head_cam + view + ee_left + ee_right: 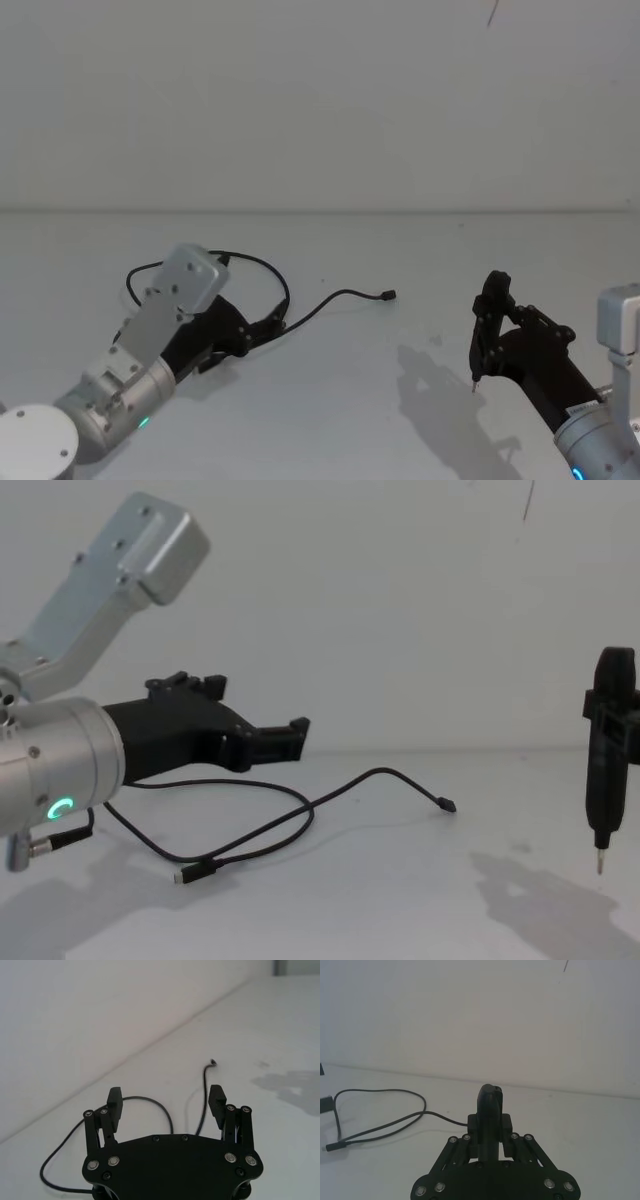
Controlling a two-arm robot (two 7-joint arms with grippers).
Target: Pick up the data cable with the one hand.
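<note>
The left pincer (pixel 166 1100) hangs wide open and empty just above the data cable (pixel 308 805), probably lined up to pinch its loop. The cable lies loosely curved on the white desk (pixel 330 420). Well right of the cable, the right pincer (pixel 490 1127) sits parked, clamped on a pen-shaped tool (pixel 600 780). A bare white wall (pixel 320 100) rises behind the cable.

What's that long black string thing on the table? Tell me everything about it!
It is a data cable: a long, thin black cord, rubbery-looking, lying loose on the white table. It curls into a big loop, then trails off to one side. Each end has a small plug; one plug looks silver-tipped, the other plug is dark. The open left gripper hangs just above the loop, and nothing seems to grip the cable.
</note>
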